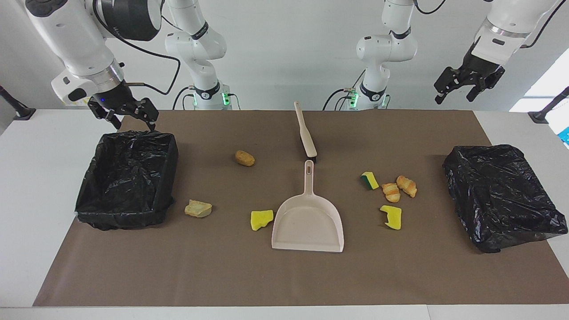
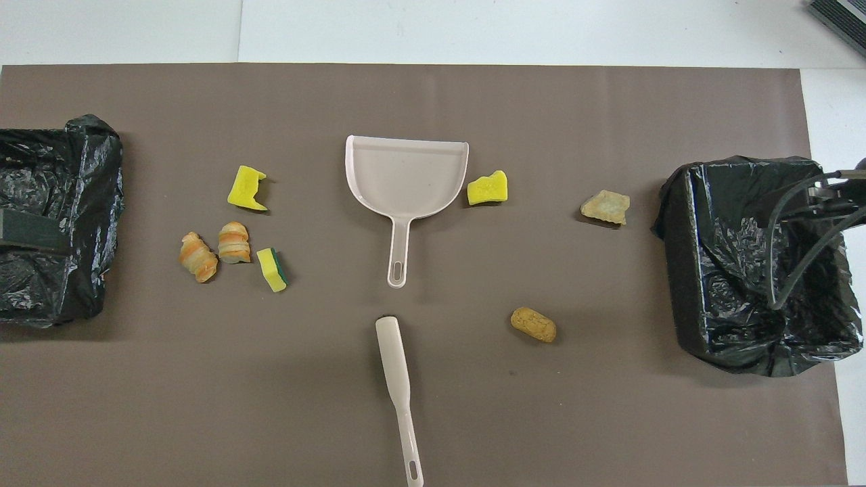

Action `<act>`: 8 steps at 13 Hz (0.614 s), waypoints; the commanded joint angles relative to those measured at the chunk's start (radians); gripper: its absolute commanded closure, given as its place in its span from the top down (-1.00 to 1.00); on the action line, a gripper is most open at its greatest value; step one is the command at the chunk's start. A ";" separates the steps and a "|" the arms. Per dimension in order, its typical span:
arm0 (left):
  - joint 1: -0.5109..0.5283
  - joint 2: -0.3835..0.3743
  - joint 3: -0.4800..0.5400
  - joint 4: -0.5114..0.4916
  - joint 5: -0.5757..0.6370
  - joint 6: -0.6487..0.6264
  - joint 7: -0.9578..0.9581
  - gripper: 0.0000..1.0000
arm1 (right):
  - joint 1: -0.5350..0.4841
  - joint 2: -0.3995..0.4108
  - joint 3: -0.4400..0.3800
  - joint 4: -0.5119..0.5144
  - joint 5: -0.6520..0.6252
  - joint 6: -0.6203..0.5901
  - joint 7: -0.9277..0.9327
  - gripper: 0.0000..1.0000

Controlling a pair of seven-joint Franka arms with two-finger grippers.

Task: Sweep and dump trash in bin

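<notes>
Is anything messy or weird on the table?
Yes. Seven scraps lie scattered on the brown mat, not in a bin: yellow sponge pieces, one green-backed, and bread lumps. One black bin stands open; the other black bin looks covered by its bag. The dustpan and brush lie untouched.

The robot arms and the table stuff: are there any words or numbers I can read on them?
No text can be read anywhere.
Right arm: faint grey lettering on its black band, too blurred to read.
Dustpan, brush, both black bin bags and the scraps: no words, labels or numbers on them.
</notes>
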 commanded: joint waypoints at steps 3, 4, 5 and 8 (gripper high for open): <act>0.001 -0.005 0.003 0.005 0.004 -0.014 0.001 1.00 | 0.004 -0.016 0.001 0.000 0.027 -0.014 -0.021 1.00; 0.001 -0.005 0.003 0.005 0.004 -0.014 0.001 1.00 | 0.006 -0.018 0.014 -0.002 0.027 -0.013 -0.021 1.00; 0.001 -0.005 0.003 0.005 0.004 -0.014 0.001 1.00 | 0.006 -0.018 0.017 -0.002 0.027 -0.013 -0.021 1.00; 0.001 -0.005 0.003 0.005 0.004 -0.014 0.001 1.00 | 0.007 -0.025 0.024 -0.008 0.025 -0.008 -0.018 1.00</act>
